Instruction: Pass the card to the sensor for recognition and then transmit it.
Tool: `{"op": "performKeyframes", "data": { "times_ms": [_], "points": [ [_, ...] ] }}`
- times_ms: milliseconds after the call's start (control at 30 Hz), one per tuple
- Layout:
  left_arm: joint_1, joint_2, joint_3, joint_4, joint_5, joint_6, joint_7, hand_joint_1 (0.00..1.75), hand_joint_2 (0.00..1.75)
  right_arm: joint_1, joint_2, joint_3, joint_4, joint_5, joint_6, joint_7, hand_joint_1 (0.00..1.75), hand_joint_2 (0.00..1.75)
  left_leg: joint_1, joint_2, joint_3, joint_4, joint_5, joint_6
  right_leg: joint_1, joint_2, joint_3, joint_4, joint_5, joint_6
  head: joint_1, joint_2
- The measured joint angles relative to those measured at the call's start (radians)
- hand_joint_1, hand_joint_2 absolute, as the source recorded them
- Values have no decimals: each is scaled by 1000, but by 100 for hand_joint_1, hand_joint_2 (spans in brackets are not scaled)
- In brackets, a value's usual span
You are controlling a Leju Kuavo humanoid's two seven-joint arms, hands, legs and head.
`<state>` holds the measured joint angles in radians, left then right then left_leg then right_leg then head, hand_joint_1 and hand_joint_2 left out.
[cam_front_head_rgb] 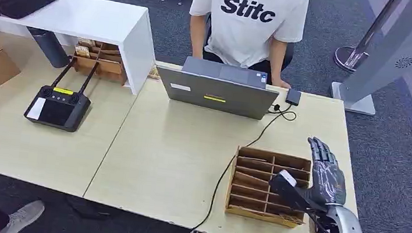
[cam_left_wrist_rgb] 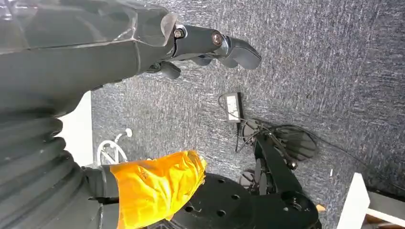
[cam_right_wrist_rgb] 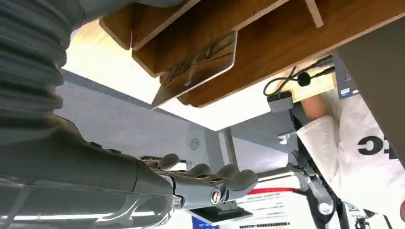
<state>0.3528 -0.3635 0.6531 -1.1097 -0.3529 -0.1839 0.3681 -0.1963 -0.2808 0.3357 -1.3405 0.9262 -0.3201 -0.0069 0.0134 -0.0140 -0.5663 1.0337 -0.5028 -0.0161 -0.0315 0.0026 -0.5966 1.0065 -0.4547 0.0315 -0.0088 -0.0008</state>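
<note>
Item: one pale wooden desk (cam_front_head_rgb: 174,166), on which we count one grey laptop (cam_front_head_rgb: 218,91) facing a seated person in a white printed T-shirt (cam_front_head_rgb: 249,16), one black cable (cam_front_head_rgb: 241,150) running to the desk's near edge, and one brown wooden slotted organiser box (cam_front_head_rgb: 269,185). One black handheld controller with two antennas (cam_front_head_rgb: 58,105) lies well apart, on the adjoining desk.

Our right hand (cam_front_head_rgb: 326,174) hovers just beside the box, fingers extended, grasping nothing. A card (cam_right_wrist_rgb: 198,71) leans in a compartment. Our left hand (cam_left_wrist_rgb: 210,45) hangs above the carpet, fingers extended, empty.
</note>
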Motion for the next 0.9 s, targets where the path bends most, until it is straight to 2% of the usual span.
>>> {"op": "performKeyframes", "data": {
  "times_ms": [100,133,167,200,267,300,900],
  "points": [
    [0,0,0,0,2,1,0,0,175,2,0,-3,0,0,0,0,0,175,0,0,0,0,0,0,0,0,0,0,0,0,0,0],
    [0,0,0,0,3,2,0,0,175,3,0,-3,0,1,0,0,10,175,0,0,0,0,0,0,0,0,0,0,0,0,0,0],
    [0,0,0,0,3,2,1,0,175,3,0,-4,0,1,0,2,134,175,0,0,0,0,0,0,0,0,0,0,0,0,0,0],
    [0,0,0,0,3,3,1,0,175,5,0,-5,0,1,0,2,147,175,0,0,0,0,0,0,0,0,0,0,0,0,0,0],
    [0,0,0,0,3,3,2,0,175,10,0,-5,0,1,0,2,147,175,0,0,0,0,0,0,0,0,0,0,0,0,0,0],
    [0,0,0,0,3,2,2,0,175,14,0,-5,-1,1,0,2,175,175,0,0,0,0,0,0,0,0,0,0,0,0,0,0],
    [0,0,0,0,0,-1,1,0,175,21,0,-21,-11,-5,-3,-17,175,175,0,0,1,0,0,0,0,0,1,0,0,0,0,0]
  ]
}}
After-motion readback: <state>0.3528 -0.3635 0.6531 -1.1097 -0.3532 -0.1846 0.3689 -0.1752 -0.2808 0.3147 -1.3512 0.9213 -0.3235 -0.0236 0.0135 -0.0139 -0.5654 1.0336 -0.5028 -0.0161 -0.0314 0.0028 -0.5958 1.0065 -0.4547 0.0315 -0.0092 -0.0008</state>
